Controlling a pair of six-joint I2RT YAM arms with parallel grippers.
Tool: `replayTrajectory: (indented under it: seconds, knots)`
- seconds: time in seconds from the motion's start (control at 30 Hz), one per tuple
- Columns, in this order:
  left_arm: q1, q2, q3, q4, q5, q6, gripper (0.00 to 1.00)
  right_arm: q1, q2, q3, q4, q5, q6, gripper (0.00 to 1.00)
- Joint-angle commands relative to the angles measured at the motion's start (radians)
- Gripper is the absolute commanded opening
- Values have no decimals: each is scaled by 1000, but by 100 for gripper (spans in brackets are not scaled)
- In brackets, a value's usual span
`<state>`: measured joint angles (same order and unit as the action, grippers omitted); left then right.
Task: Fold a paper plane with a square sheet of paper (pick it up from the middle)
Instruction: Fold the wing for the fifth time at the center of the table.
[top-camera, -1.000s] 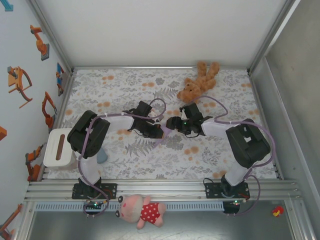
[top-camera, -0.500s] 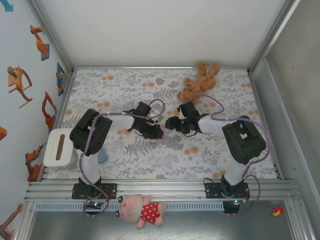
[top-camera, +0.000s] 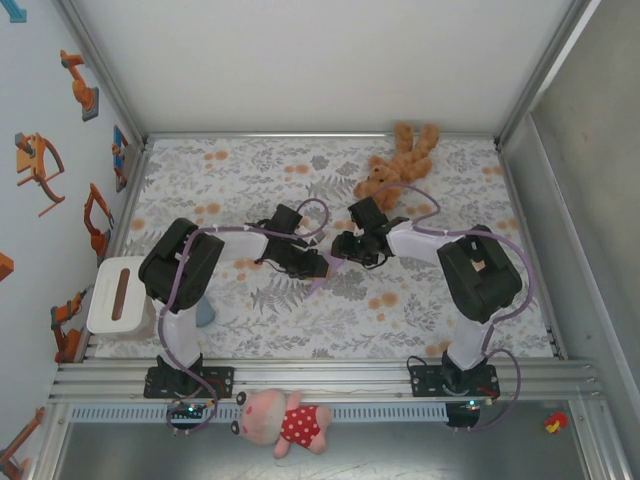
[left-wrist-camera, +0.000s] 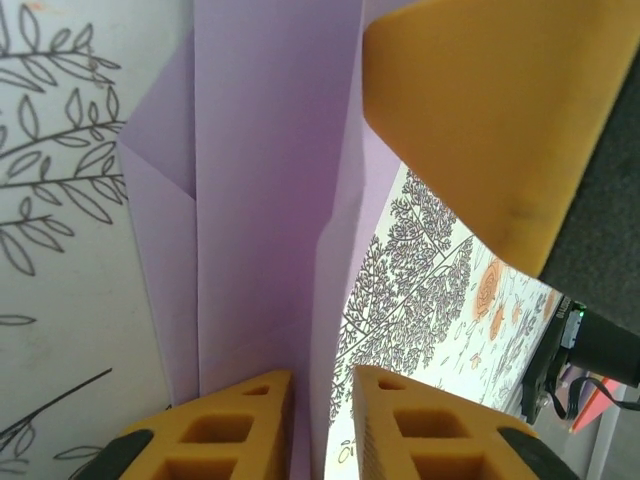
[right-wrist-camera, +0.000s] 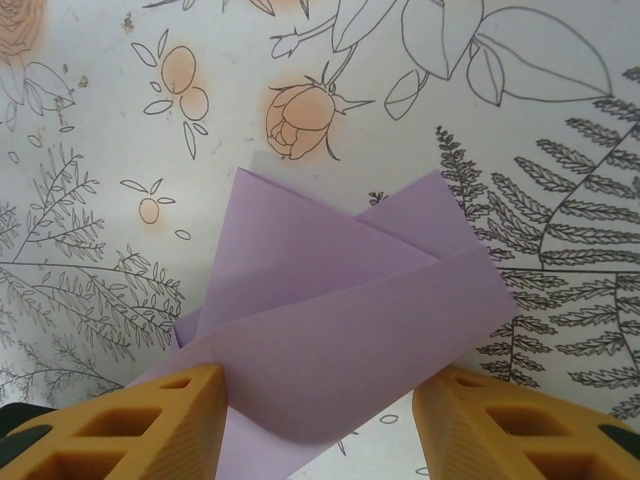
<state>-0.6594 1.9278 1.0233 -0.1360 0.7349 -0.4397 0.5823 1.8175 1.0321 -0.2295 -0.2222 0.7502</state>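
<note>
Left arm (top-camera: 235, 236) jaws pinched together, right arm (top-camera: 415, 240) jaws about half open

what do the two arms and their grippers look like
Both arms have white tubular links, bulky black joint housings and black bases, with a lilac cable looping along each: the left arm, the right arm. The left gripper and right gripper have black bodies; their fingers are orange-yellow blocks with cut-out cells.

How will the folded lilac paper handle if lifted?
Probably floppy: the paper looks thin, with flaps lifting off the tablecloth. Likely very light, so a nudge may slide it. Its layered folds could spring open or crumple.
</note>
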Motion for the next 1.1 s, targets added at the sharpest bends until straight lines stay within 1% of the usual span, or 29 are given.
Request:
replayTrajectory:
  seconds: [0.0, 0.27, 0.4, 0.47, 0.67, 0.83, 1.07]
  knots:
    - [7, -63, -33, 14, -14, -19, 25, 4, 73, -8, -69, 89, 18, 53]
    - [7, -157, -90, 24, -56, -44, 37, 6, 89, 3, -84, 87, 21, 53]
    - [9, -186, -110, 9, -97, -52, 38, 8, 92, 3, -83, 84, 23, 52]
    - [10, -207, -129, 1, -124, -61, 37, 8, 92, 3, -83, 84, 24, 52]
    - [10, -283, -191, -21, -188, -92, 31, 10, 87, -1, -85, 87, 26, 52]
    - [7, -283, -218, -8, -181, -113, 25, 9, 85, -2, -83, 89, 31, 51]
    - [-3, -249, -220, 11, -172, -132, 24, 9, 89, -4, -88, 90, 32, 50]
